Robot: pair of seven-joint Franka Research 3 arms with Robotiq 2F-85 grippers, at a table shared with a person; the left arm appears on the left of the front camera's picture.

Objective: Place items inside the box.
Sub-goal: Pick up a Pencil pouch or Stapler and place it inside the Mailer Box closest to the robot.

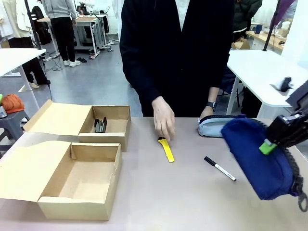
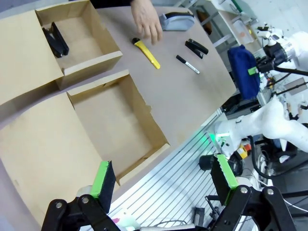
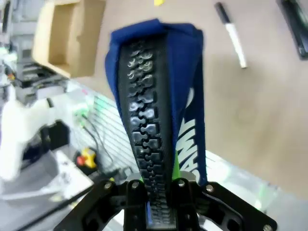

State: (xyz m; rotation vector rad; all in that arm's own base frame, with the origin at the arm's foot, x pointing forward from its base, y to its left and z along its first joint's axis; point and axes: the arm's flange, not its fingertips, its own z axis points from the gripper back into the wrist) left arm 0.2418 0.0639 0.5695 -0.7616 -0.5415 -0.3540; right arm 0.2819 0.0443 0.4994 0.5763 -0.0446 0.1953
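My right gripper [image 1: 269,144] is shut on the navy zip pouch [image 1: 262,161] and holds it in the air over the table's right side; the pouch [image 3: 159,96] hangs from the jaws zipper side up. A person's hand [image 1: 163,120] is just by the yellow utility knife [image 1: 167,150] at mid-table. The marker pen [image 1: 220,168] lies to its right. A light grey-blue pouch [image 1: 211,127] sits at the far edge. One black stapler [image 1: 100,125] lies in the far box [image 1: 103,127]; another stapler [image 2: 197,47] lies on the table. My left gripper [image 2: 163,178] hangs open off the table's edge.
The near cardboard box [image 1: 79,180] stands open with nothing in it, its lid [image 1: 29,168] folded out to the left. The far box's lid [image 1: 55,118] also lies open. The person stands at the far side of the table [image 1: 192,202].
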